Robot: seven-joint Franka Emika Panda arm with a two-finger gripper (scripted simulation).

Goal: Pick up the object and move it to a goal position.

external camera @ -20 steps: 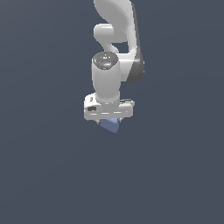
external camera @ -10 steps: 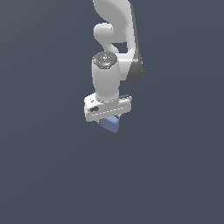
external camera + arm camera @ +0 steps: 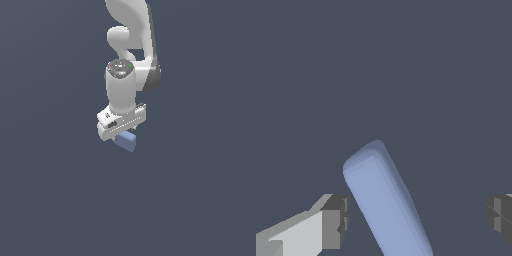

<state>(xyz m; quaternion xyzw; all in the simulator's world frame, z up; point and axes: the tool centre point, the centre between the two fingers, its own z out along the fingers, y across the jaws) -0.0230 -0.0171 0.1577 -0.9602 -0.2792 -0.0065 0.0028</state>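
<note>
- Gripper point(image 3: 416, 215): spread wide in the wrist view, one grey fingertip point(image 3: 336, 220) close beside the block, the other near the frame edge and well apart from it; clamped on nothing.
- Periwinkle-blue block point(image 3: 386, 205) between the fingers but off-centre, nearer one pad, lying skewed across the gap, its long axis running roughly 11 to 5 o'clock.
- No contact visible between pad and block; near side only just beside it.
- In the exterior view, block point(image 3: 127, 141) peeking out under the hand point(image 3: 121, 121) at about 5 o'clock from the hand body, only partly hidden by it.
- Arm point(image 3: 131, 35) rising toward 12 o'clock, wrist pointing down.
- Plain dark grey ground all round; no goal marker to be seen, height of hand above the ground not readable.
- Likely step: descent or alignment before the squeeze, grasp not yet made.
- Risks, as judgement: closing on a skewed block could twist it, the near pad striking a rounded corner first and pushing it aside; smooth faces giving poor purchase, so slip on lift; off-centre grip leaving the block tilted; too shallow a descent catching only the top edge.
</note>
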